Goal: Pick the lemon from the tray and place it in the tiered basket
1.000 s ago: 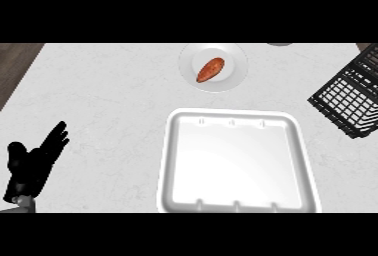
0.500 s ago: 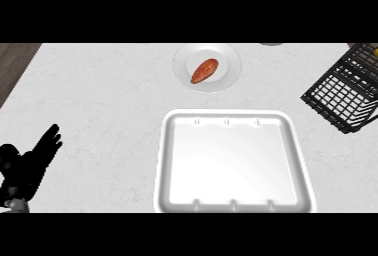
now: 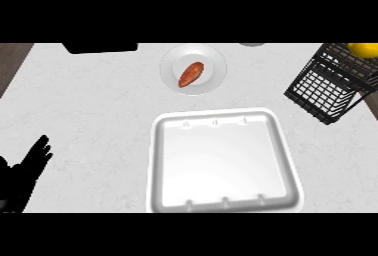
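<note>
My left robot hand (image 3: 26,172) rests at the lower left edge of the desk (image 3: 88,110), fingers straight and released, holding nothing. The lemon (image 3: 364,49) sits at the top of the black basket (image 3: 328,87) at the upper right. The white tray (image 3: 225,160) lies mid-desk. Beyond it, a plate (image 3: 210,62) holds an orange vegetable (image 3: 190,74).
</note>
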